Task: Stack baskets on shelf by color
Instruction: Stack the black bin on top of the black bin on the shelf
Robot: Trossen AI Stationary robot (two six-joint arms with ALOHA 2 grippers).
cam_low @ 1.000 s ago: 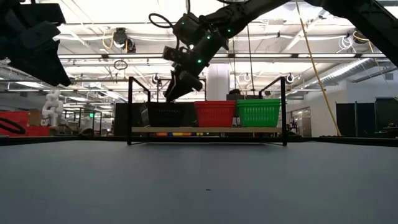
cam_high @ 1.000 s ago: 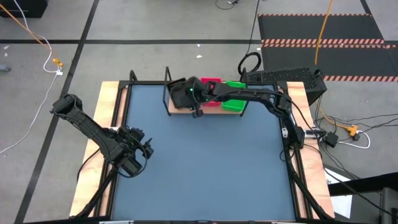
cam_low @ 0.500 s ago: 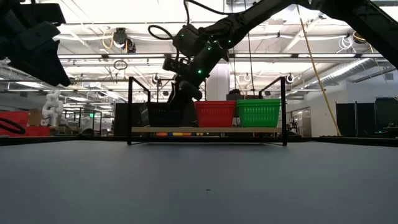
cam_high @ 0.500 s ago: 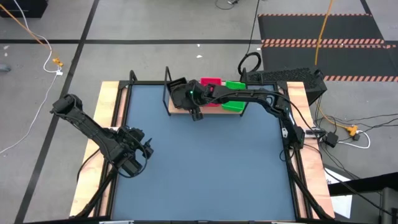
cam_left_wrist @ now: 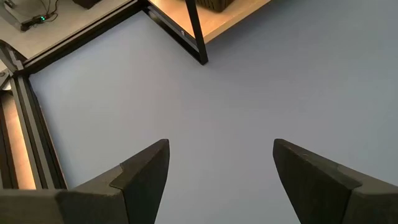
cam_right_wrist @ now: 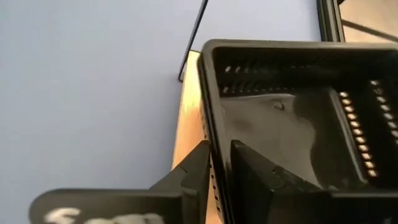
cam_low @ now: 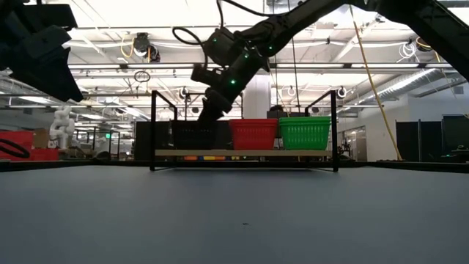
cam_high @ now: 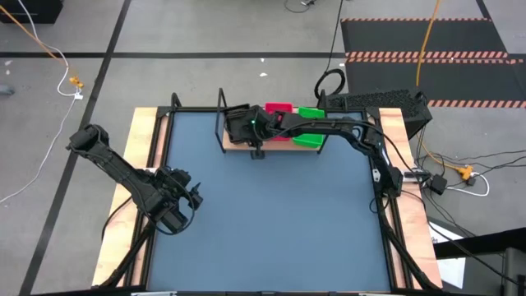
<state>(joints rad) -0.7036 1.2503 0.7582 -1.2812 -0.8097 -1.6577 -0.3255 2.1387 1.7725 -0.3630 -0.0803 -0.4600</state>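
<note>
Black basket (cam_right_wrist: 292, 124): stands at one end of the shelf (cam_low: 245, 153), in line with the red basket (cam_low: 253, 133) and the green basket (cam_low: 305, 132); in the low view its wall shows dark just beside the red one

Shelf: at the far edge of the bench (cam_high: 271, 214), carrying three piles side by side, one per colour; how many baskets sit in each pile I cannot tell

Progress: black, red and green each hold their own place on the shelf, and no loose basket shows on the bench, so I judge the sorting near its end; what remains looks like settling this black basket

My right gripper (cam_right_wrist: 221, 165): reaches over the shelf to the black basket; my fingers (cam_right_wrist: 261, 177) straddle its near wall, one inside and one outside, drawn in on the rim

My left gripper (cam_left_wrist: 221, 171): waits low over the bench on the left side, well apart from the shelf, fingers spread wide with nothing between them

Change from the earlier frame: my right gripper hung above the black basket with fingers apart; it has since come down to the rim and the fingers have narrowed; my left arm has not moved
</note>
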